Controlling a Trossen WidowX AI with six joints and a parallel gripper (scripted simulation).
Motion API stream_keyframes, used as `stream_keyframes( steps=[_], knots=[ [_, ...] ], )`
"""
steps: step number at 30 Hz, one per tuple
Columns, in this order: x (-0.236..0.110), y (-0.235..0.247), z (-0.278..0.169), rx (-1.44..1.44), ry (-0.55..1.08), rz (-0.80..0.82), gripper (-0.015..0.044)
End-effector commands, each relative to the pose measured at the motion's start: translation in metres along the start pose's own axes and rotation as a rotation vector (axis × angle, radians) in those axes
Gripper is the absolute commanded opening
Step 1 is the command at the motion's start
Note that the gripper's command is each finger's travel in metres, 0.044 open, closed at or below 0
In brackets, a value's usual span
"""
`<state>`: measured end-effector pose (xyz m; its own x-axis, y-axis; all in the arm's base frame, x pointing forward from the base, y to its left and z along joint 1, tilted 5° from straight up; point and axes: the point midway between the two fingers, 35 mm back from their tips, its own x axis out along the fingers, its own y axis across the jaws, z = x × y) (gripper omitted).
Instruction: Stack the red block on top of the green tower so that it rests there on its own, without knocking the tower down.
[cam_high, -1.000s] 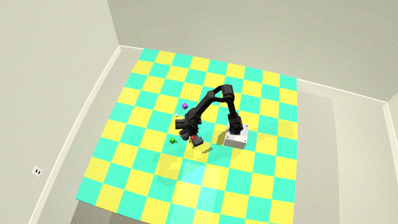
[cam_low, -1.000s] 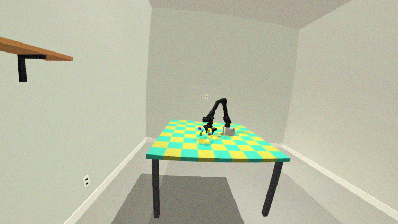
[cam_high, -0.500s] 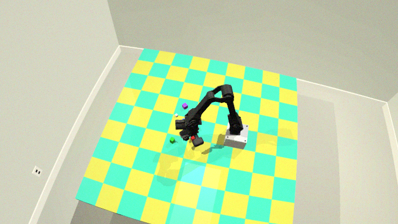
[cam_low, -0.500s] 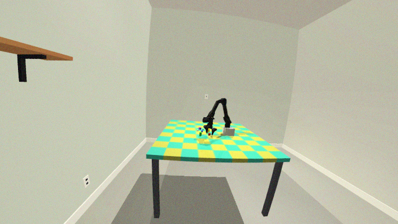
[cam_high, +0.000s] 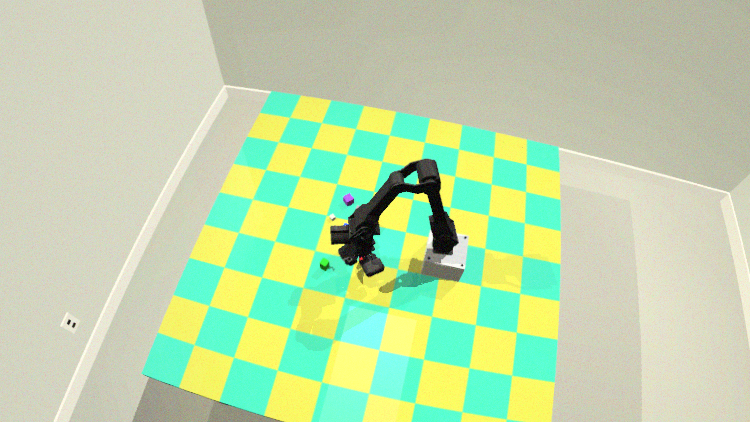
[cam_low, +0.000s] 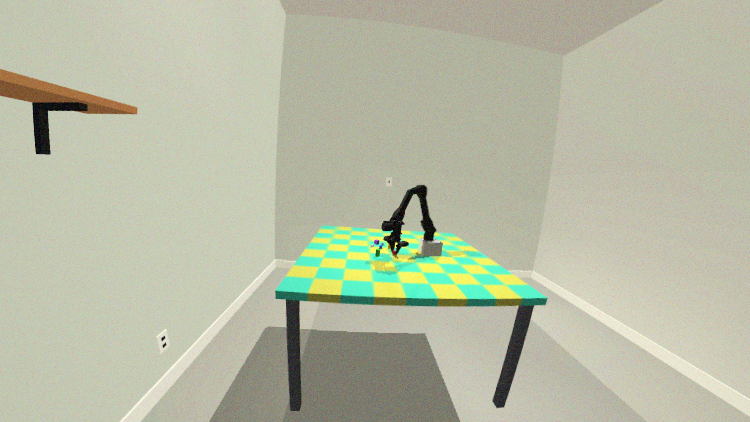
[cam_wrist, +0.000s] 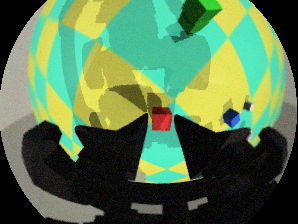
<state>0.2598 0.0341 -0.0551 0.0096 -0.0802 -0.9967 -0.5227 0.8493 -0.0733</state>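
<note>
Red block is sitting between fingertips of tool; cannot tell whether gripping. Uneven closing could be skewing block, risking toppling green tower.

No readable text, label, brand, number or sign shows anywhere, whether on the blocks, the arm, the worktop or the walls, though the smallest surfaces are too small and grainy to tell for certain.

Green tower near jaws; purple block apart.
</note>
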Motion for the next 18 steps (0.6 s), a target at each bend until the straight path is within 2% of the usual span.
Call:
stream_keyframes(
  steps=[1,8,9,18],
  knots=[
    [0.0,0.001,0.0,-0.003,0.0,0.005,0.0072],
    [0.0,0.001,0.0,-0.003,0.0,0.005,0.0026],
    [-0.001,0.001,0.0,-0.003,0.0,0.005,0.0],
    [-0.036,0.0,0.001,-0.003,0.0,0.005,0.0]
  ],
)
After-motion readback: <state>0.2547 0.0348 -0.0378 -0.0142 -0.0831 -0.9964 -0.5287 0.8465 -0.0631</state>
